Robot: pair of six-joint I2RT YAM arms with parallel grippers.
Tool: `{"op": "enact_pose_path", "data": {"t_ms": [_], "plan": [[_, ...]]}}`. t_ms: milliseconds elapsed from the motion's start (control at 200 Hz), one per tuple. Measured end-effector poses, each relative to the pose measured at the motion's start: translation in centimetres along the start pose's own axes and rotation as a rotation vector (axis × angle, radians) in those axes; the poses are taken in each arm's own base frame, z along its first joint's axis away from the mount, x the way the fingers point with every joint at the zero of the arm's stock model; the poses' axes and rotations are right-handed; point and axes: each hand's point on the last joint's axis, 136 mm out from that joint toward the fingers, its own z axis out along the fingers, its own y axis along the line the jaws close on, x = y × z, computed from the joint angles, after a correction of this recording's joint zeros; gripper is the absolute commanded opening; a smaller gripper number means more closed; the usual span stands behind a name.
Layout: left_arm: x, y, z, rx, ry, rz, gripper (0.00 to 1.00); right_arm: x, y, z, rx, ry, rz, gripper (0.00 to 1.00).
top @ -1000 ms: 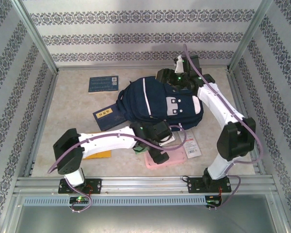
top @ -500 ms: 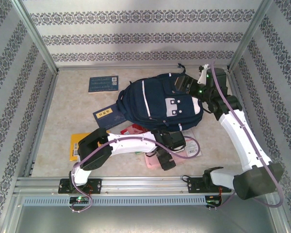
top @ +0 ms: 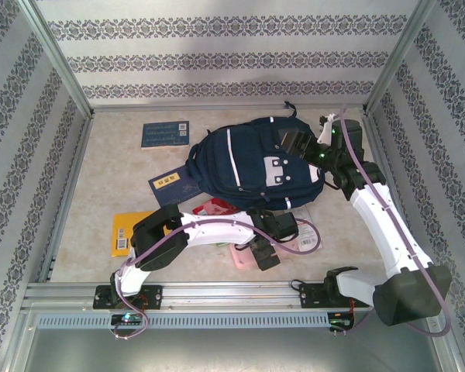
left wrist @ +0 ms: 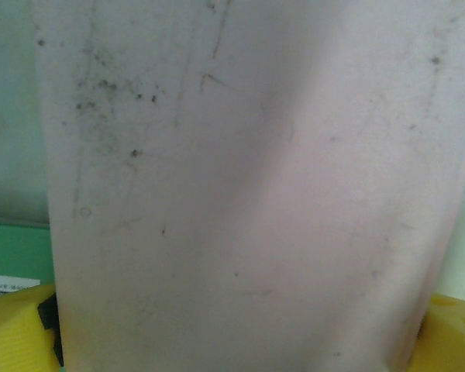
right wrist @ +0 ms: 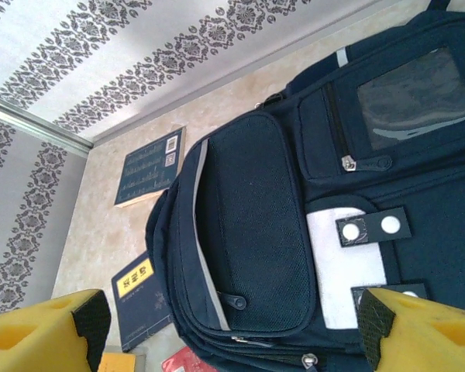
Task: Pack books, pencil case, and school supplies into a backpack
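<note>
The navy backpack (top: 248,167) (right wrist: 256,225) lies flat in the middle of the table. My right gripper (top: 301,145) (right wrist: 236,333) hovers open over its right side with nothing between the yellow fingers (right wrist: 46,333). My left gripper (top: 263,252) (left wrist: 240,310) stands open and pressed down close over the pale pink pencil case (top: 239,256) (left wrist: 240,194), which spans the gap between its fingers. One dark blue book (top: 165,133) (right wrist: 149,167) lies at the far left. Another (top: 173,188) (right wrist: 136,298) pokes out from under the backpack. The yellow-orange book (top: 128,231) and the red packet (top: 211,208) lie by the left arm.
Patterned walls and metal posts close in the table on three sides, and a metal rail (top: 232,293) runs along the front. The left arm stretches low across the front of the table, with a loop of purple cable (top: 311,234) at its wrist.
The right arm swung off the backpack's top to its right side and its jaws widened a little. The left arm's elbow shifted right, uncovering the yellow-orange book; its gripper stayed over the pencil case.
</note>
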Motion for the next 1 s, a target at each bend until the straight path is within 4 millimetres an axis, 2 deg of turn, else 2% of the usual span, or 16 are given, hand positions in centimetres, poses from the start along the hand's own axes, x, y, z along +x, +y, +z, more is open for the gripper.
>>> {"op": "enact_pose_path", "data": {"t_ms": [220,375,470,570,695,814,919,999], "plan": [[-0.2,0.1,0.0,-0.008,0.007,-0.002,0.77,-0.1,0.4,-0.1,-0.019,-0.002,0.002,0.82],[0.1,0.3,-0.4,-0.009,0.002,-0.003,0.76,-0.3,1.0,-1.0,-0.036,-0.021,-0.007,0.82],[0.4,0.7,-1.6,-0.012,-0.017,-0.007,0.76,-0.4,1.5,-2.1,-0.048,-0.039,-0.015,0.82],[-0.2,1.4,-5.0,-0.026,-0.097,-0.014,0.77,-0.4,2.2,-3.4,-0.061,-0.058,-0.024,0.82],[-1.0,2.6,-11.2,-0.058,-0.252,-0.019,0.77,0.1,2.9,-4.5,-0.093,-0.045,-0.027,0.82],[-0.5,4.4,-16.6,-0.120,-0.393,-0.033,0.78,1.7,3.3,-4.7,-0.141,0.014,-0.020,0.82],[1.3,5.9,-18.8,-0.163,-0.447,-0.049,0.79,4.4,3.2,-4.3,-0.206,0.104,0.024,0.82],[2.8,7.0,-19.2,-0.189,-0.452,-0.060,0.80,6.7,3.6,-3.9,-0.281,0.188,0.072,0.82]]}}
